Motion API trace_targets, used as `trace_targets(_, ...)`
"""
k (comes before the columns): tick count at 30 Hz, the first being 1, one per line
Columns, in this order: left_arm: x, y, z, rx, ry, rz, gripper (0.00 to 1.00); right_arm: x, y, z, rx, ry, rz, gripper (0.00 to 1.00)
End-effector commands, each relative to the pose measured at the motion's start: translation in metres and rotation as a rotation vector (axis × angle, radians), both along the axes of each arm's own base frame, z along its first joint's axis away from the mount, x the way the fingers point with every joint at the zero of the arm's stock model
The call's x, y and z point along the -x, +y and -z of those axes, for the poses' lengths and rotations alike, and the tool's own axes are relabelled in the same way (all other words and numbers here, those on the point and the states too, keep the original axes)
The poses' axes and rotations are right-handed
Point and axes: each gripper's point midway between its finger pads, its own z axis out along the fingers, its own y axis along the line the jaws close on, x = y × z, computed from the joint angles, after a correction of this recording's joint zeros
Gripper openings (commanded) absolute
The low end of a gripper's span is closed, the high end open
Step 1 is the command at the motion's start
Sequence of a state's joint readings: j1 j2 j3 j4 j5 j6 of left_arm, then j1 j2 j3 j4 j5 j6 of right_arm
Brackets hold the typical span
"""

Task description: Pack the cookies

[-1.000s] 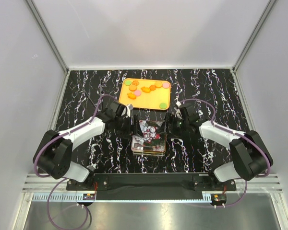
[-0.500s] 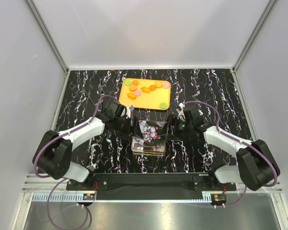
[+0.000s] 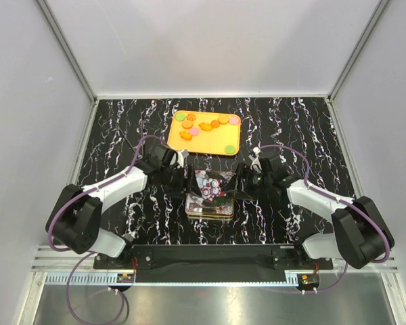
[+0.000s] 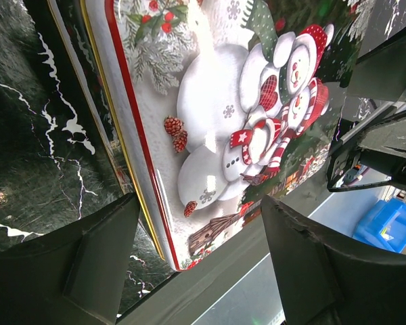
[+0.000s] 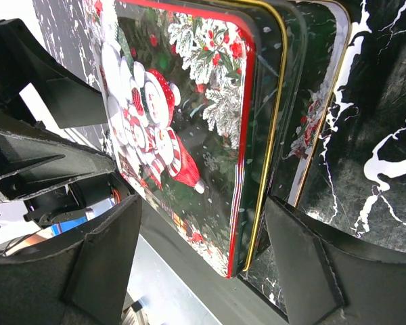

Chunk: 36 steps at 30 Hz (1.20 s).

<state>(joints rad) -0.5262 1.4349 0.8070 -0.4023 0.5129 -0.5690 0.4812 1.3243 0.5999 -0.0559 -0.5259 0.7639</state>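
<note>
You have hardly begun: the cookies [image 3: 206,126] lie on the orange tray [image 3: 213,145] beyond the tin [image 3: 210,211], whose snowman lid [image 3: 211,187] is flanked by your left gripper [image 3: 188,182] and right gripper [image 3: 237,181], both with fingers spread wide and clamping nothing, so the packing looks all ahead.

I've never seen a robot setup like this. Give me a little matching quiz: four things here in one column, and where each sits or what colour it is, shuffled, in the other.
Things:
1. tray
2. cookies
3. snowman lid
4. table

Descriptions:
A. black with white veins
B. between the left gripper and the right gripper
C. orange, beyond the lid
D. lying on the tray

Pairs: 1-C, 2-D, 3-B, 4-A
</note>
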Motion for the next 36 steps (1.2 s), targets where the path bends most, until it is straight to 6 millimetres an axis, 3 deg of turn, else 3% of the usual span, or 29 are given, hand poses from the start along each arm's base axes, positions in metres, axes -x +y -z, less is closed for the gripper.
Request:
trace_targets(1, -0.003, -0.009, -0.015, 0.074, -0.039, 0.022, 0.76, -0.003, 0.005, -0.006, -0.036, -0.021, -0.015, 0.8)
trace_targets(4, -0.002, -0.01, -0.013, 0.076, -0.031, 0.024, 0.76, -0.001, 0.004, 0.0, -0.029, -0.014, -0.015, 0.8)
trace_targets(14, -0.001, -0.012, -0.012, 0.084, -0.029, 0.025, 0.69, -0.005, 0.009, -0.007, -0.063, -0.051, -0.018, 0.79)
trace_targets(28, -0.002, -0.014, -0.005, 0.059, -0.015, 0.03, 0.64, -0.009, 0.002, 0.012, 0.027, -0.106, -0.019, 0.79)
trace_targets(36, -0.002, -0.014, -0.005, 0.054, -0.015, 0.03, 0.64, -0.009, 0.007, 0.003, -0.019, -0.111, -0.02, 0.74)
